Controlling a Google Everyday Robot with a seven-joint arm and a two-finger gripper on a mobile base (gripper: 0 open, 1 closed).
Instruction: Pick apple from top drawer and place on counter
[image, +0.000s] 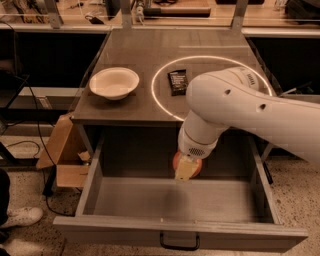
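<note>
The top drawer stands pulled open below the counter, its black handle at the front. My gripper hangs over the drawer's back middle, under the white arm, and is shut on the red apple. The apple shows red on both sides of a pale finger and is held above the drawer floor, just below the counter's front edge. The counter is grey-brown with a thin white circle on it.
A white bowl sits on the counter's left. A dark snack bar wrapper lies inside the circle. A cardboard box stands left of the drawer. A workbench with clutter runs behind the counter.
</note>
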